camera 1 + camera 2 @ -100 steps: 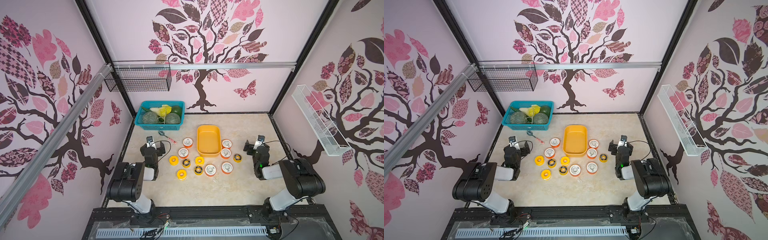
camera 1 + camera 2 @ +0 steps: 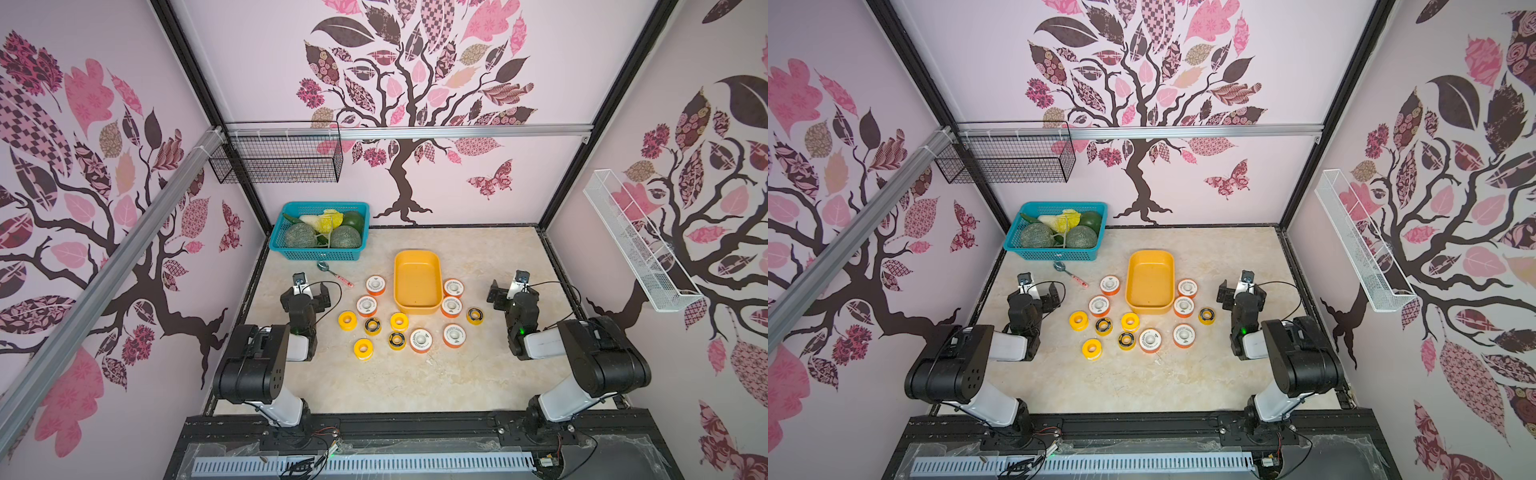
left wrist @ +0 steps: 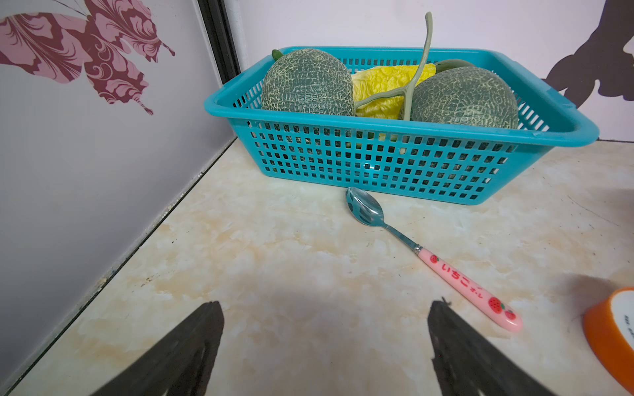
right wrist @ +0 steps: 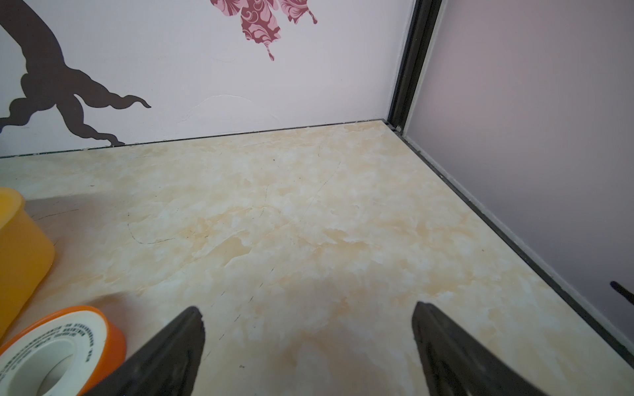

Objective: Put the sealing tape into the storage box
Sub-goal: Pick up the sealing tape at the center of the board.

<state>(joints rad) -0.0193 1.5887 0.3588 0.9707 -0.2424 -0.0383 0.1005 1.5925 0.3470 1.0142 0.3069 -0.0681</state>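
The left gripper (image 3: 324, 308) has its jaws spread wide and holds nothing. It sits low over the bare table (image 3: 274, 267), close to the left wall, and in both top views the left gripper (image 2: 305, 291) is left of the scattered tape. Just ahead of it and a little to the right lies a spoon (image 3: 429, 257) with a pink handle, its bowl pointing toward the far side. Beyond the spoon a teal basket (image 3: 377, 164) stands in the far left corner with two melons (image 3: 307, 82) and other produce in it.

The right gripper (image 4: 307, 308) is also wide open and holds nothing, over bare table on the right side (image 2: 511, 291). To its left its wrist view shows one orange-rimmed roll (image 4: 58, 349) and a corner of the storage box (image 4: 17, 247).

The storage box (image 2: 417, 278) stands in the middle of the table between the two arms, its long sides running near to far. The sealing tape (image 2: 420, 340) lies flat on the table in twelve rolls, all outside the box:
- Two orange-rimmed rolls (image 2: 375, 285) lie just left of the box.
- Two more (image 2: 453, 287) lie just beside its right wall.
- Two lie nearer than the box.
- Three yellow rolls (image 2: 347, 321) and three black-and-yellow rolls (image 2: 372, 326) lie among them, near and left of the box; one of the black-and-yellow rolls sits off to the right.
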